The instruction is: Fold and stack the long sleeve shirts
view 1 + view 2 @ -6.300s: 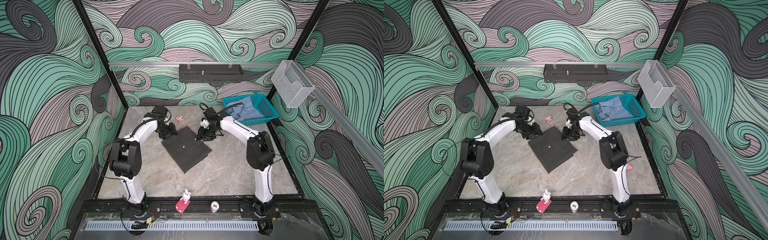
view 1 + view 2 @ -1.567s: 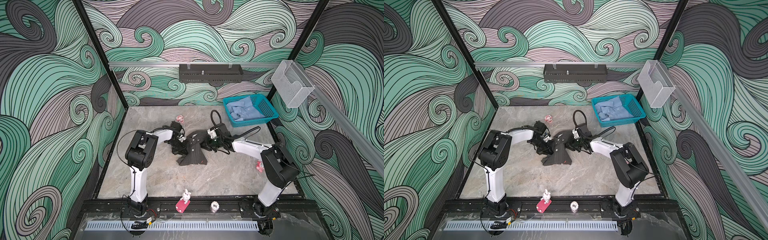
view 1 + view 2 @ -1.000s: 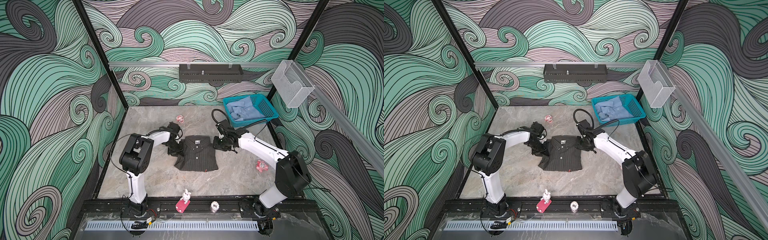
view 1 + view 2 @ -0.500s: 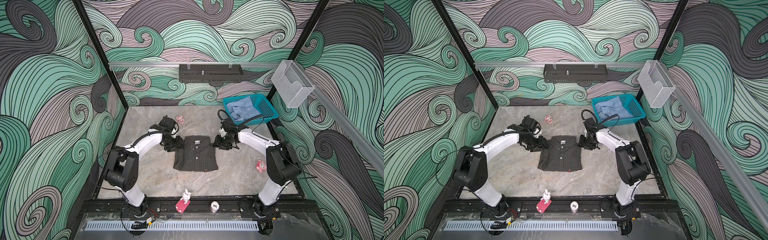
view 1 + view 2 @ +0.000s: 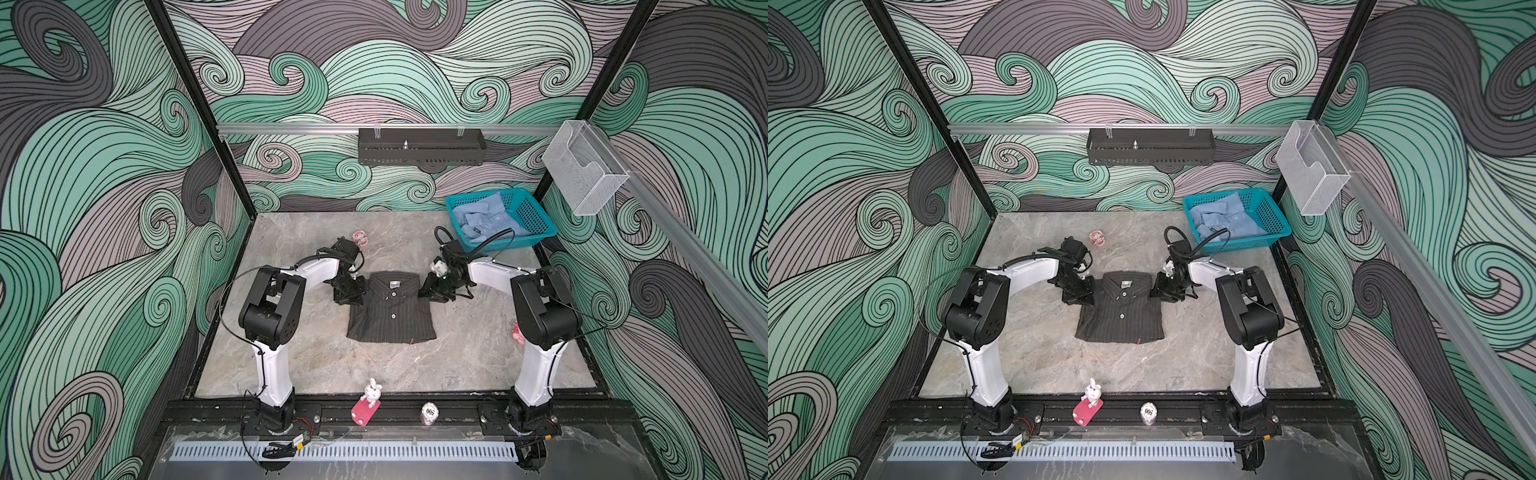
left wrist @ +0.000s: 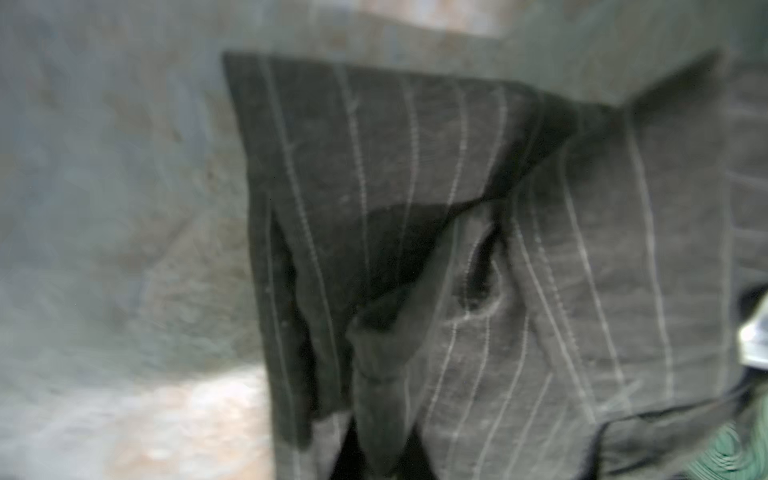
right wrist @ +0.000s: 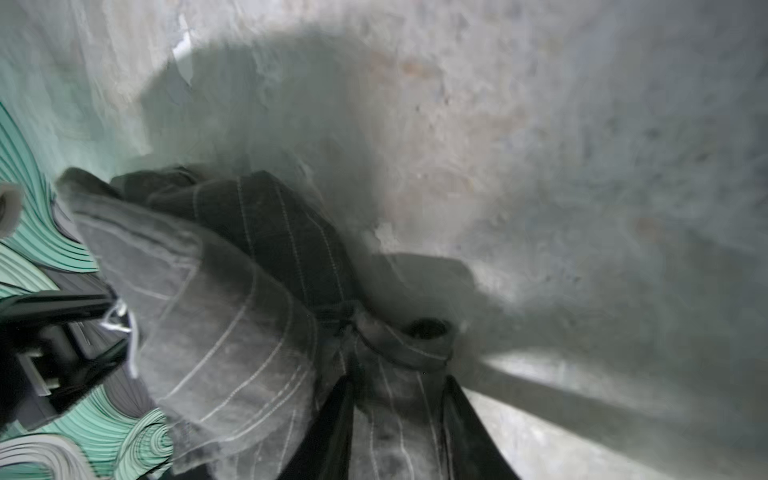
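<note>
Swirling teal-and-grey wave walls [image 5: 374, 62] enclose a grey marbled floor [image 5: 478, 353] — black rack [image 5: 422, 146] on the back rail [image 5: 291, 129].

Round white token [image 5: 430, 412] on front rail, 6 o'clock: digits, apparently "005". Neck label [image 5: 394, 284] of pinstriped shirt [image 5: 390, 320]: unreadable.

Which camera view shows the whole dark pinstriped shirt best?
A top view: the dark pinstriped shirt is seen whole there, folded, sharp from collar to hem. Both top views show this. Each wrist view gives only a blurred close-up of one bunched corner of its cloth.
</note>
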Robot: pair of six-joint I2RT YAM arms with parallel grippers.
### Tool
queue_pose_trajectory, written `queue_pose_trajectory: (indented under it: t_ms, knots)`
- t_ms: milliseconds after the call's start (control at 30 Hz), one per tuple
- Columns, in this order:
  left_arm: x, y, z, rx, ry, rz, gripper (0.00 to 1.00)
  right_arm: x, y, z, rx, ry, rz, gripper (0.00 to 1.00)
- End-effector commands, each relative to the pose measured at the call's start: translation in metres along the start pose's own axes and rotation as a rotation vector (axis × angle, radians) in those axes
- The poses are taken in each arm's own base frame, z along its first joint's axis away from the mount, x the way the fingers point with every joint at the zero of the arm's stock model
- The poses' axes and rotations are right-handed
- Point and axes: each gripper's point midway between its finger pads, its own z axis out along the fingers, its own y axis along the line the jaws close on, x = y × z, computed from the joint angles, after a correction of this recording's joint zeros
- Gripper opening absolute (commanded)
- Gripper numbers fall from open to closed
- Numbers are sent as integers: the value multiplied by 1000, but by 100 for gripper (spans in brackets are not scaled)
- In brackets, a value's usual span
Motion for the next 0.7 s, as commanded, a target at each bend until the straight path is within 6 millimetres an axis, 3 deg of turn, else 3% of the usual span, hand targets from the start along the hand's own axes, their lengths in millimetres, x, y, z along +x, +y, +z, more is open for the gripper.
queue_pose_trajectory:
  t_ms: [0, 100, 300, 467, 633, 667]
  knots:
    - [-5, 7, -22, -24, -50, 5, 0, -7, 18, -5, -81, -21, -48, 13]
    - [-2, 6, -36, 8, -79, 22, 0, -6, 26, -16, -87, -41, -85, 0]
    - [7, 21, -47, 8, -91, -11, 0, 0, 32, -34, 43, -60, -195, 0]
    - [11, 40, -37, -27, -76, -62, 0, 0, 31, -22, 118, -37, -231, 0]
    - [0, 47, -25, -50, -68, -83, 0, -7, 20, -9, 178, -28, -215, 0]
    - [-2, 48, -25, -56, -71, -82, 6, -8, 18, -7, 186, -29, -212, 1]
